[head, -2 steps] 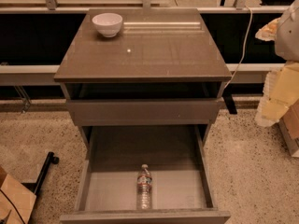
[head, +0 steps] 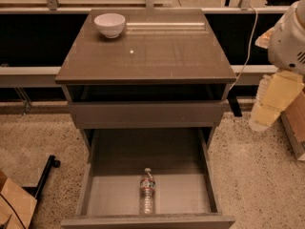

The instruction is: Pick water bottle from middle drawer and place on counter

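Note:
The water bottle (head: 147, 191) is clear with a white cap. It lies lengthwise on the pale floor of the open middle drawer (head: 95, 194), near the drawer's front, cap pointing to the back. The counter (head: 157, 56) is the glossy grey-brown top of the cabinet. My gripper (head: 267, 118) hangs on the white arm (head: 290, 37) at the right edge of the view. It is to the right of the cabinet, higher than the counter top, well away from the bottle, and holds nothing that I can see.
A white bowl (head: 110, 24) stands on the counter's back left corner. The drawer above (head: 145, 112) is pulled out slightly. A cardboard box (head: 14, 204) and a black wheeled leg (head: 45, 173) are on the floor at left. A white cable (head: 248, 46) hangs at the right.

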Controlling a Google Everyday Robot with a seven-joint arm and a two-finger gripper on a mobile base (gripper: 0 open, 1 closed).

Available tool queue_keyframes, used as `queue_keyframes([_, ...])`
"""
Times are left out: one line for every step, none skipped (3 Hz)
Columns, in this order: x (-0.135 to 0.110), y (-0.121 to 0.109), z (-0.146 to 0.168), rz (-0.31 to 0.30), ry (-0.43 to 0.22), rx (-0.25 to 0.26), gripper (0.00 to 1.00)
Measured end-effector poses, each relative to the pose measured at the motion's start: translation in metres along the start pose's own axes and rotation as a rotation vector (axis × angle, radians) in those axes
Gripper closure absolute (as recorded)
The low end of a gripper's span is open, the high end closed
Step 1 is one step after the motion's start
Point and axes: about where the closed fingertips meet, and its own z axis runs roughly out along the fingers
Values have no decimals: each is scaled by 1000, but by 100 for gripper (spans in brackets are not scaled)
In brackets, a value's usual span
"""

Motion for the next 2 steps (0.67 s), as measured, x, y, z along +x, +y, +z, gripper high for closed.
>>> queue_keyframes([0,0,2,12,5,2,0])
queue_keyframes([1,0,0,15,7,10,0])
